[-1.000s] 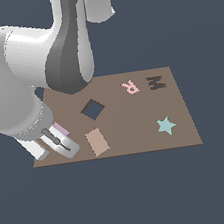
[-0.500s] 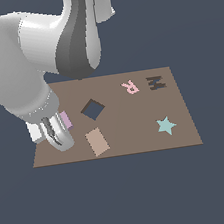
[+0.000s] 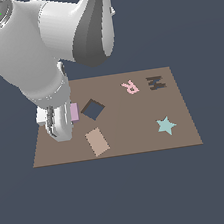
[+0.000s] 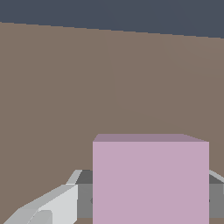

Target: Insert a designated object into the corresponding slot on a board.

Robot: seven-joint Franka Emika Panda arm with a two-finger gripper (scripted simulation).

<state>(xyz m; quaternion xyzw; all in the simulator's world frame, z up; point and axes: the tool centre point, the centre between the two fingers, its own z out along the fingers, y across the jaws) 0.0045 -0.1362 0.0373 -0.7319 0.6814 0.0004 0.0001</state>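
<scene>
Beside the slot (image 3: 93, 109), block (image 3: 74, 111) apparently nearer now.

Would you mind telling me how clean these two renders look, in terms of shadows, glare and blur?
Exterior view: flat, even light, no cast shadows on the board, soft sheen on the arm, everything sharp, though the arm hides much of the gripper. Wrist view: no blur or glare, but the lilac block fills the foreground and hides most of the fingers.

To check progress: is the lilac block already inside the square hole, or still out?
Out. The lilac block sits at the gripper, beside the square hole, which shows dark and empty in the board.
</scene>
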